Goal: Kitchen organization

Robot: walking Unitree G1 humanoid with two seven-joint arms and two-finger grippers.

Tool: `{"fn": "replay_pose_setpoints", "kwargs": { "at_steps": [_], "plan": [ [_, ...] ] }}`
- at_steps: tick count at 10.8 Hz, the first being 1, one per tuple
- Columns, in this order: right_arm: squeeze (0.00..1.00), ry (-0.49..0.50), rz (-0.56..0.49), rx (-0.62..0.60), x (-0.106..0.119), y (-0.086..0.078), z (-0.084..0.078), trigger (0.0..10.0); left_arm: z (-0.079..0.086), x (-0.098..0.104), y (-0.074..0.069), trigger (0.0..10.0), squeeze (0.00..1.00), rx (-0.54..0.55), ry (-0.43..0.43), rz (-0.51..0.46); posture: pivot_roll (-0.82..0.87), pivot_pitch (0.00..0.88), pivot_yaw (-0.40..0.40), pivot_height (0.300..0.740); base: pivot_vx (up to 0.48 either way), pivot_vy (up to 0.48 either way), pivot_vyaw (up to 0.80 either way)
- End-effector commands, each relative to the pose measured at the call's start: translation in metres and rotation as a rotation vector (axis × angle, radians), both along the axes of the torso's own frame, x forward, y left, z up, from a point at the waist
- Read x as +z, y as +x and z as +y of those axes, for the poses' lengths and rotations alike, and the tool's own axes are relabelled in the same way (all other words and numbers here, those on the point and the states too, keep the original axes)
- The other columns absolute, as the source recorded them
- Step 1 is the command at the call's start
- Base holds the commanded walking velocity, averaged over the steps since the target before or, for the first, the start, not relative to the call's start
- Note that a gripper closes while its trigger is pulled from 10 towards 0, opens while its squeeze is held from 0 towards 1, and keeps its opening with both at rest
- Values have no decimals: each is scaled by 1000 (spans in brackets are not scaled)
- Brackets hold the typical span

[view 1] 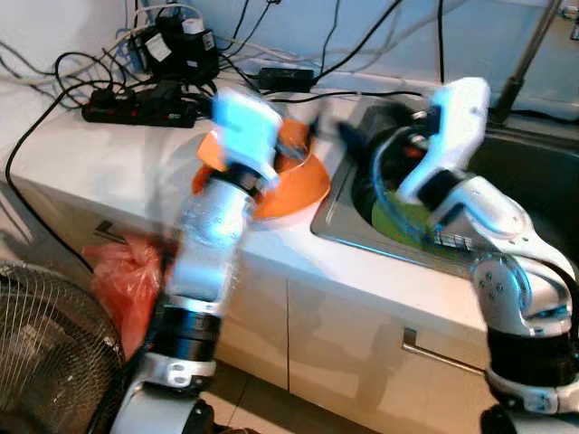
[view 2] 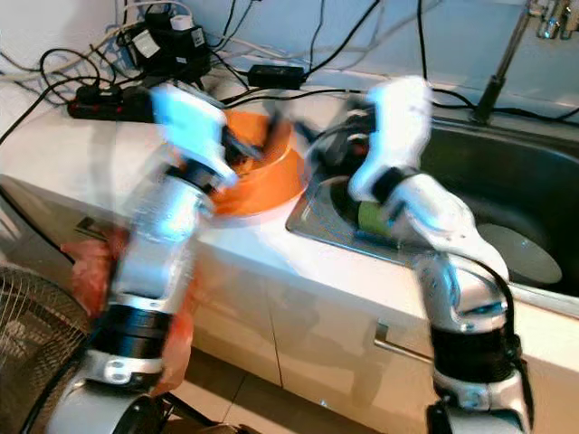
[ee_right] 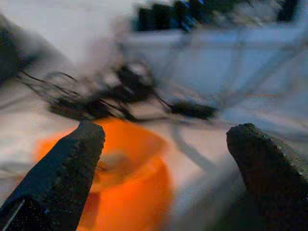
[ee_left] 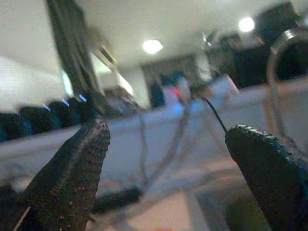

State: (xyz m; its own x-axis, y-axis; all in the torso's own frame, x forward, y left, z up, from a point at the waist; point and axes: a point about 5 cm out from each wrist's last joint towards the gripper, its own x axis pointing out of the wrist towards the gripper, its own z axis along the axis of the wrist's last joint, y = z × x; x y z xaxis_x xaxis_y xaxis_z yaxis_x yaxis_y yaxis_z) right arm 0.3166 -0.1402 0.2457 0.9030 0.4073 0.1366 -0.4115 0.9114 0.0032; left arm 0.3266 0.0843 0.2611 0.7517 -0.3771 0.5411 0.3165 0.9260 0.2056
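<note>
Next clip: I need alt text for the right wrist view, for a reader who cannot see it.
Blurred view along the right gripper, its two black fingers spread apart with nothing between them, toward an orange bowl on a white counter. Behind the bowl, a tangle of black cables lies along the wall.

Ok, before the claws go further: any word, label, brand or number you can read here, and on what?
None can be read.
Power strip and adapters on the counter: any marks too small and blurred.
Orange bowl: no print seen.
Left claw and right claw: open, fingers plain black, no lettering.
</note>
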Motion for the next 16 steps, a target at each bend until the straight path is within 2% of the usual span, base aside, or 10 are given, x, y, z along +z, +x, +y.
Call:
{"fn": "replay_pose_setpoints", "kwargs": {
  "at_steps": [1, 4, 7, 9, 11, 15, 16],
  "plan": [
    [0, -4, -10, -14, 2, 1, 0, 10000, 0, 1, -1, 10000, 0, 7, -4, -5, -42, 0, 33, 740, 0, 0, 0],
    [0, 6, -35, -29, 6, 3, -2, 10000, -2, 2, -2, 10000, 0, 23, 6, -12, -52, 0, 37, 740, 0, 0, 0],
    [0, 3, -103, -130, 13, 4, -16, 10000, 11, -5, -2, 10000, 0, 67, 1, 13, -49, 0, 35, 740, 0, 0, 0],
    [0, 7, -94, -164, 11, 4, -23, 10000, 15, -9, -4, 10000, 0, 79, 5, 22, -50, 0, 31, 740, 0, 0, -391],
    [0, 6, -88, -174, 9, 3, -28, 10000, 12, -9, -5, 10000, 0, 71, -6, 32, -55, 0, 27, 740, 0, 0, -781],
    [0, -8, -81, -155, 6, -1, -25, 10000, 3, -8, -4, 10000, 0, 61, -4, 40, -64, 0, 31, 740, 0, 0, 0],
    [0, -11, -79, -151, 6, -1, -23, 10000, 3, -8, -3, 10000, 0, 61, -7, 44, -66, 0, 32, 740, 0, -424, 0]
  ]
}}
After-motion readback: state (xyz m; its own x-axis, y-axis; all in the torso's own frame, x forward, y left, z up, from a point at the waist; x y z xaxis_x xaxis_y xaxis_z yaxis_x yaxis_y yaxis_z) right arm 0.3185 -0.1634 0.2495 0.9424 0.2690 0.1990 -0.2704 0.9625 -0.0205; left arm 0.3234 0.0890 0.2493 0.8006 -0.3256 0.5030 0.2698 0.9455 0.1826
